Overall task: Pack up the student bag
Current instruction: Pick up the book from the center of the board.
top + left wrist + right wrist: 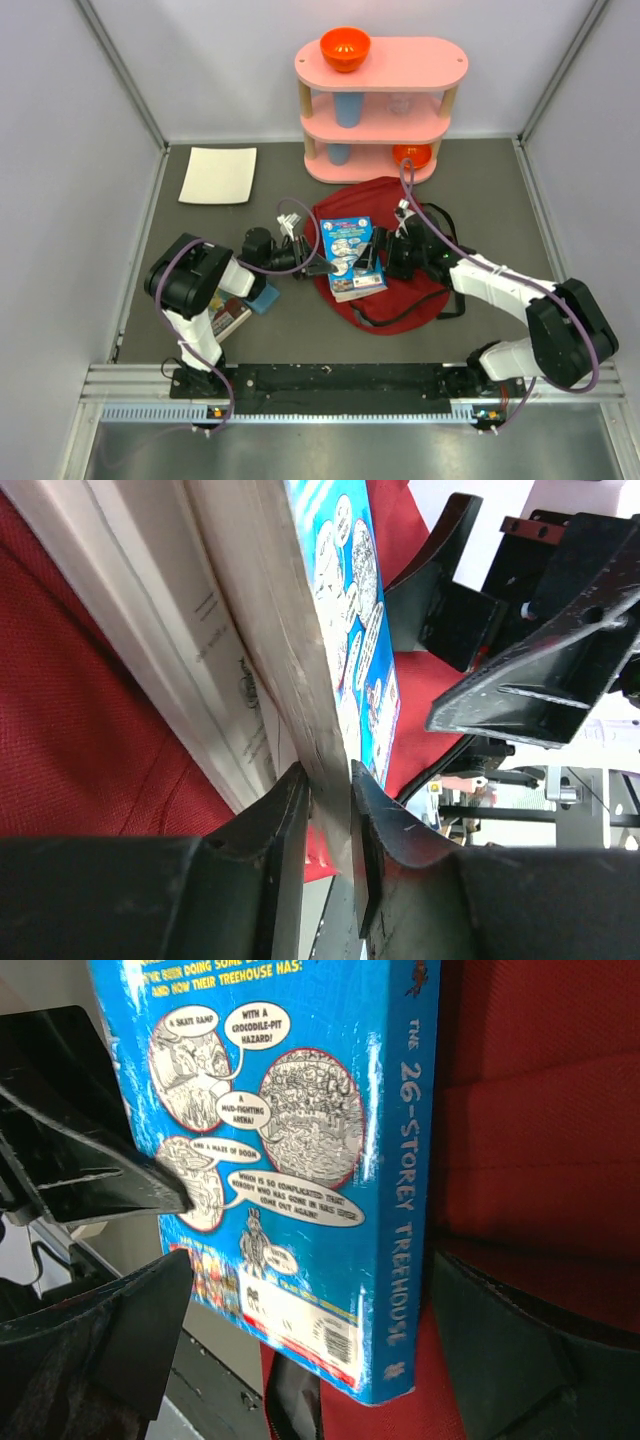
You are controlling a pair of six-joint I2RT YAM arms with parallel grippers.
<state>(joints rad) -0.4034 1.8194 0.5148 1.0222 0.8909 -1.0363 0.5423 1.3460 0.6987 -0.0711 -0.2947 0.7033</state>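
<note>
The student bag (405, 298) lies flat in the middle of the table, dark red with black straps. On it rests a blue book (352, 250), "The 26-Storey Treehouse". My left gripper (320, 268) is at the blue book's left edge. In the left wrist view its jaws (328, 775) sit closed on the page edge (300, 680), red fabric (80, 740) behind. My right gripper (386, 256) stands wide open at the book's right side. Its fingers (100, 1330) straddle the spine corner (400, 1340) without touching it, above the bag (540, 1110).
A pink three-tier shelf (380, 110) stands at the back with an orange bowl (345, 47) on top, blue cups and another orange bowl (412, 155) below. A white sheet (218, 175) lies back left. A blue item (265, 297) and a book (232, 318) lie by the left arm.
</note>
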